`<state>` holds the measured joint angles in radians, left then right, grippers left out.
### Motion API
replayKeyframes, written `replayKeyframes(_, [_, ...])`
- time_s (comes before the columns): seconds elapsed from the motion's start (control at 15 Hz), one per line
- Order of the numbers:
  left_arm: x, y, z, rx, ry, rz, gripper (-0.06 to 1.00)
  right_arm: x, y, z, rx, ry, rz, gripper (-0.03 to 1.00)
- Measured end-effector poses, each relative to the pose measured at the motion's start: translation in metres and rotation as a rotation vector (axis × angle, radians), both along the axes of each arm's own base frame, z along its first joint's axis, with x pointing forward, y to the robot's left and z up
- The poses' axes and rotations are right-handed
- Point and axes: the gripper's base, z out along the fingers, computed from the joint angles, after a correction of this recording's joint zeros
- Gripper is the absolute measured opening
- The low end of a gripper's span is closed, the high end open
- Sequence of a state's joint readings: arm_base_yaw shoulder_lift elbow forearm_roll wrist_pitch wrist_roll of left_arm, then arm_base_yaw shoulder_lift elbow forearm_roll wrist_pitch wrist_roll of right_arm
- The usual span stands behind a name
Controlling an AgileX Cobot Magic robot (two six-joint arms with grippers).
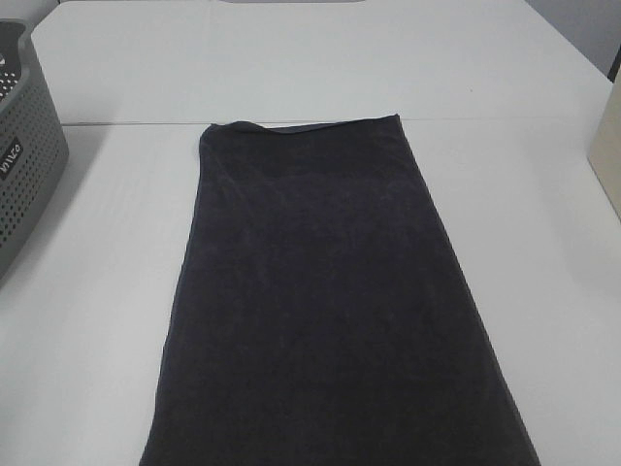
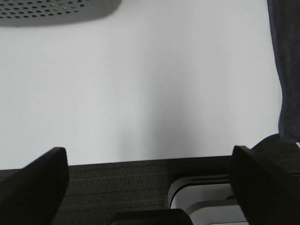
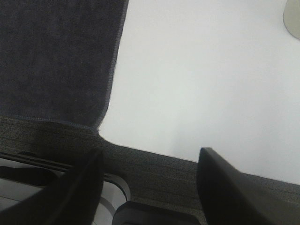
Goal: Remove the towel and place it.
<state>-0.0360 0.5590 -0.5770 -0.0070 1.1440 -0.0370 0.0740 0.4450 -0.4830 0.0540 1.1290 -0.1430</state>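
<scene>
Dark towel (image 1: 325, 311) laid flat along the middle of the white counter (image 1: 87, 320), long and narrow, running from just short of the seam between the two counter panels down to the near edge and out of the overhead picture. Far left corner of the towel slightly rumpled and rounded; remaining edges straight, surface smooth. Grey perforated basket (image 1: 24, 146) at the far left of the counter, well apart from the towel, partly cut off by the picture edge. Pale box-like thing (image 1: 608, 146) at the right edge, identity unclear.

Left end effector (image 2: 150, 187) open wide, both dark fingers (image 2: 33, 187) spread far apart, nothing between them, poised over the near edge of the counter with bare white surface ahead. Strip of the towel along one side of the left wrist view, ending at about the counter edge; rim of the basket at the far corner of the same view.

Right end effector (image 3: 150, 187) also open, fingers (image 3: 229, 187) apart and empty, poised near the counter's front edge. Near corner of the towel beside it in the right wrist view, stitched hem visible, not touched by either finger. Dark textured floor below the counter edge in both wrist views.
</scene>
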Motion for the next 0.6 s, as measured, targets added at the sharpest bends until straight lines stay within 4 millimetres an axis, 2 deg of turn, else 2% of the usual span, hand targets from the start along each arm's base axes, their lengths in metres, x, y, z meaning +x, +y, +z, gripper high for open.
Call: replayKeyframes(0.6, [-0.062,-0.004,0.008,0.012,-0.437,-0.139,0.87,-0.042,-0.003,0.004,0.027,-0.325,0.000,0.58])
